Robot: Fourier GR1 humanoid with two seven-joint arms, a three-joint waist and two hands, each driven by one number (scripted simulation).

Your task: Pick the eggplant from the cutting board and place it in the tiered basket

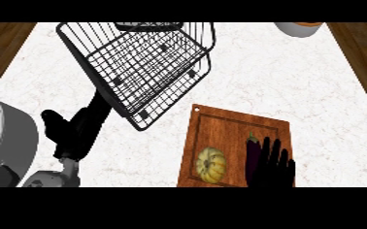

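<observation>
We have the right hand (pixel 275 164) down at the near right of the cutting board (pixel 215 126), fingers straight and laid over the eggplant (pixel 253 153), not curled round it. The eggplant lies lengthwise along the board's right side, its stem pointing to the far edge, most of its right flank hidden under our fingers. Beside it, at the board's near left, sits a small yellow squash (pixel 210 165), apart from the eggplant. The board rests at the counter's (pixel 287 77) near right. Across at the far left stands the wire basket (pixel 143 63), tilted in our view, well apart from the board. Our left hand (pixel 72 131) shows at the near left, just below the basket; we cannot tell how its fingers are set. A bowl (pixel 299 28) peeks in at the far right corner.
</observation>
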